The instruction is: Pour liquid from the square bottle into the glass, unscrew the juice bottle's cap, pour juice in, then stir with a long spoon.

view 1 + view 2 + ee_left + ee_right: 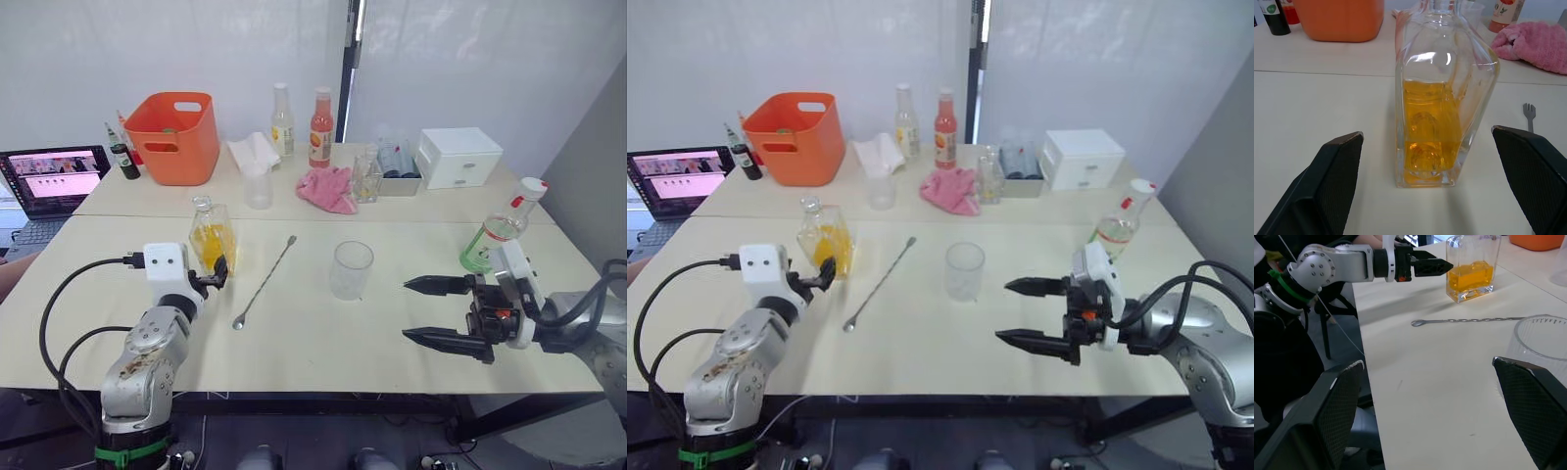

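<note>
Left wrist view: left gripper (pixel 1425 183) spread wide, lined up on the square bottle (pixel 1442 93), nothing held.

Taking the square bottle as landmark: it stands upright on the table (pixel 323 343), just beyond the left fingertips, about half full of orange-yellow liquid. Judged heavy, rigid, breakable glass, slick on its flat faces; best gripped across two opposite flat sides at mid-body, not the narrow neck. The juice bottle (pixel 500 233) stands well to its right, near the table edge. The glass (pixel 351 269) stands to its right, apart. The right gripper (pixel 431 311), wide open and empty, lies to the right of the glass. The long spoon (pixel 265 281) lies flat between bottle and glass.
</note>
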Controlling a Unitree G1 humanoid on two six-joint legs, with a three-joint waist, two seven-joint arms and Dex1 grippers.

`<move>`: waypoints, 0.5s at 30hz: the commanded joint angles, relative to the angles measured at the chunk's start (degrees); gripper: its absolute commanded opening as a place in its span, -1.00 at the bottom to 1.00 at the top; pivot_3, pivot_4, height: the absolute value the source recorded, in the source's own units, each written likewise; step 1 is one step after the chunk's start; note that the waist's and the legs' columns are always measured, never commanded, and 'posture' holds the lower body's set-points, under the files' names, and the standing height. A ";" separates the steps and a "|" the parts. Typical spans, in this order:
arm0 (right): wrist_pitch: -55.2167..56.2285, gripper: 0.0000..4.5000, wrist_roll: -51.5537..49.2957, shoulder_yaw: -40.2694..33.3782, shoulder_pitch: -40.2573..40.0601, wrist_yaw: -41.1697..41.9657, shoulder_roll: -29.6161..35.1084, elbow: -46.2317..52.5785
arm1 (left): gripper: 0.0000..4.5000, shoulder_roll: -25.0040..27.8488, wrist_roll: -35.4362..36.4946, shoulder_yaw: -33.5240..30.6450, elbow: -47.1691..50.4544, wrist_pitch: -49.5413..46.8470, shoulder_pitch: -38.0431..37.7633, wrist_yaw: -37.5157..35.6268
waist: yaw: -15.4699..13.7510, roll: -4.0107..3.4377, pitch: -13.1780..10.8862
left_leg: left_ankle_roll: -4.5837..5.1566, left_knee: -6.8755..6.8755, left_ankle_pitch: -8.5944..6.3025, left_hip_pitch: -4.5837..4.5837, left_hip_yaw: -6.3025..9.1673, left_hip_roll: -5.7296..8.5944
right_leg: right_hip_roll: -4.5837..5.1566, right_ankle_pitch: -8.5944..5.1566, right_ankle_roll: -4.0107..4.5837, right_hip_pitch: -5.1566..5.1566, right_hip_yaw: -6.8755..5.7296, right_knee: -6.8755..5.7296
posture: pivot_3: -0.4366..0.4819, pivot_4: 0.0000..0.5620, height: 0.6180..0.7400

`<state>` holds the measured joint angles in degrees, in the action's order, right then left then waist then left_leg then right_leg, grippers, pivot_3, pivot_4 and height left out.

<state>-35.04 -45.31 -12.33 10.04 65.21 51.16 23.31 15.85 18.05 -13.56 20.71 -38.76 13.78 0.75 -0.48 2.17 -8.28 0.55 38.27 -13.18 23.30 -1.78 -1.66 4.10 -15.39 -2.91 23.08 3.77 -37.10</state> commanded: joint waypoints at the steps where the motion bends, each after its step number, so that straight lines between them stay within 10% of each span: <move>1: 2.32 1.00 1.49 -2.84 -0.78 -0.12 0.81 -0.47 | 0.97 0.07 -1.33 0.36 -1.12 0.63 3.55 0.39 | -0.18 0.00 0.00 | 0.00 0.01 0.00 0.00 0.00 0.00 | 0.00 0.00 0.00 0.00 0.00 0.00 | -0.05 -0.47 0.59; 15: 2.48 1.00 0.84 -7.21 -5.82 -4.66 -0.65 1.25 | 0.97 -0.81 -5.72 3.00 -14.67 3.77 14.50 -0.29 | -0.20 0.03 -0.02 | 0.00 0.04 0.00 0.06 0.05 0.03 | 0.01 0.02 -0.03 0.01 -0.03 0.00 | -0.05 -0.47 0.59</move>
<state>-33.16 -43.59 -17.35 4.15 61.04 50.85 22.67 14.44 13.33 -11.11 5.79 -36.96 26.75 0.93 -0.68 2.20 -8.30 0.55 38.31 -13.17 23.36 -1.73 -1.62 4.11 -15.37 -2.94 23.09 3.73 -37.10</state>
